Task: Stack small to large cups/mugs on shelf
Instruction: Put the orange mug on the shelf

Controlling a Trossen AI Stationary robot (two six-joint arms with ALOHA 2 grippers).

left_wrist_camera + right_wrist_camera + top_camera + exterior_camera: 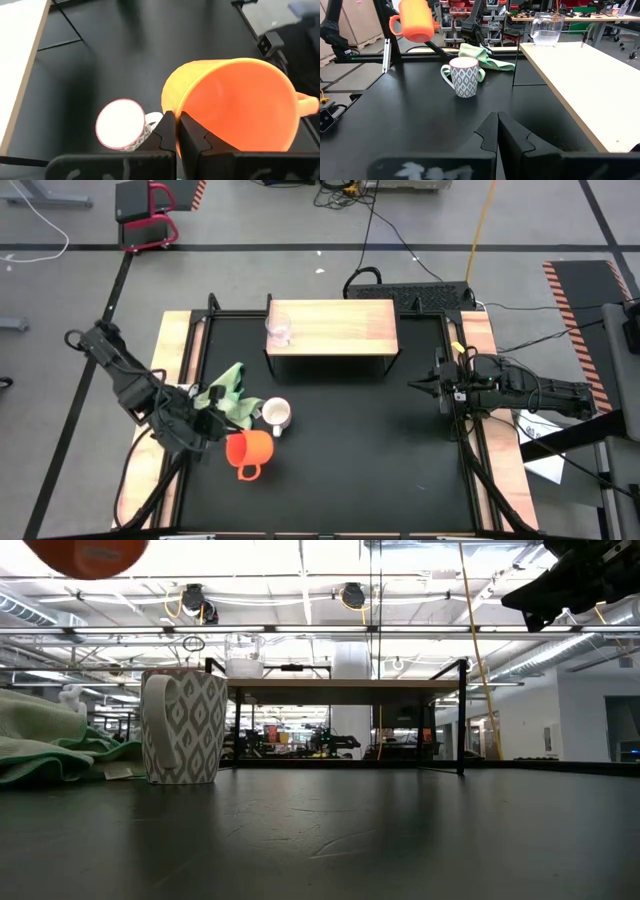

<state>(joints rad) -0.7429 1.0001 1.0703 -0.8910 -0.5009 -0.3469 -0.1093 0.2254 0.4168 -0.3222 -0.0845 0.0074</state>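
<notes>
Progress: we see the glass cup [278, 330] on the shelf's [340, 326] left end; our left gripper [177, 131] clamps the lifted orange mug [249, 450]; white mug [276, 416] waits on the bench; right gripper [497, 131] closed, idle.

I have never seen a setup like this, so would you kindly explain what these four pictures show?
Two robot arms work at a black table. One picture looks straight down, one looks level across the tabletop, and two come from cameras on the wrists. The left end effector is shut on the rim of the orange mug, held in the air. The right end effector is shut and empty, waiting at the table's right side. A white patterned mug and a green cloth lie on the table; a glass cup stands on the shelf.
</notes>
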